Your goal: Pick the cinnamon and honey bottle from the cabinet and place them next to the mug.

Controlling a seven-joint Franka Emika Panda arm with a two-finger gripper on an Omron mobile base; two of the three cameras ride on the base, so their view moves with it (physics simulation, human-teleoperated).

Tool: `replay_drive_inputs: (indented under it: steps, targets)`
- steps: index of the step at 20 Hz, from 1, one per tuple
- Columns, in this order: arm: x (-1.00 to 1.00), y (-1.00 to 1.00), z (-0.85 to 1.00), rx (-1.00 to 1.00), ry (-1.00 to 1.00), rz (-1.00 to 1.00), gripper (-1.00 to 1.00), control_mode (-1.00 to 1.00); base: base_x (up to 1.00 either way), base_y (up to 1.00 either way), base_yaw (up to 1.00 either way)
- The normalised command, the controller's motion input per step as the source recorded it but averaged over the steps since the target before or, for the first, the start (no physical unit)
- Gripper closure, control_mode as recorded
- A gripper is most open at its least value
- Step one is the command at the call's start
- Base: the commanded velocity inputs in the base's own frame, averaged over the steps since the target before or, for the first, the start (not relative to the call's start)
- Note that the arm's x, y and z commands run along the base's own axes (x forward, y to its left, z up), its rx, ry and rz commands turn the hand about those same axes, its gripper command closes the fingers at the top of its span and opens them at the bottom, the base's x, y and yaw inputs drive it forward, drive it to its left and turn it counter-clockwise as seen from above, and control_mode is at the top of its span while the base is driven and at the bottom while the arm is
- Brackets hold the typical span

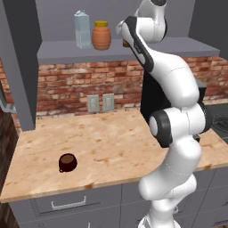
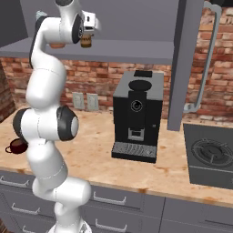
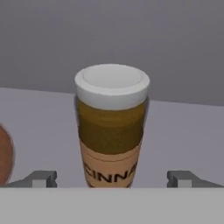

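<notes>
On the wooden bench (image 1: 111, 147), a dark brown mug (image 1: 67, 162) sits alone toward the left. Above it, on the grey cabinet (image 1: 67, 52) shelf, a pale carton (image 1: 82, 29) stands just beside the orange honey bottle (image 1: 101, 35), yellow cap on top. Further right, the white arm reaches up to the same shelf, where the gripper (image 3: 112, 178) faces the cinnamon (image 3: 112, 127), upright with its white lid on. The fingers (image 3: 41, 179) are spread wide, one on each side of the jar and apart from it. On the right of the bench stand a black coffee machine (image 2: 136, 116) and a stovetop (image 2: 210, 157).
</notes>
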Motion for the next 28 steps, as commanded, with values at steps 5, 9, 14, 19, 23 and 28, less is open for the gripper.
replay_drive_inputs:
  steps: [5,9,14,19,23,28]
  targets:
    - [0.19,0.0,0.0,0.0,0.0,0.0,-1.0,-1.0,0.0,0.0,0.0]
    - [0.24,0.0,0.0,0.0,0.0,0.0,-1.0,-1.0,0.0,0.0,0.0]
    - [0.22,0.0,0.0,0.0,0.0,0.0,-1.0,-1.0,0.0,0.0,0.0]
    - [0.03,0.0,0.0,0.0,0.0,0.0,1.0,-1.0,0.0,0.0,0.0]
    - [0.0,0.0,0.0,0.0,0.0,0.0,1.0,-1.0,0.0,0.0,0.0]
    - [-0.22,0.0,0.0,0.0,0.02,0.0,1.0,-1.0,0.0,0.0,0.0]
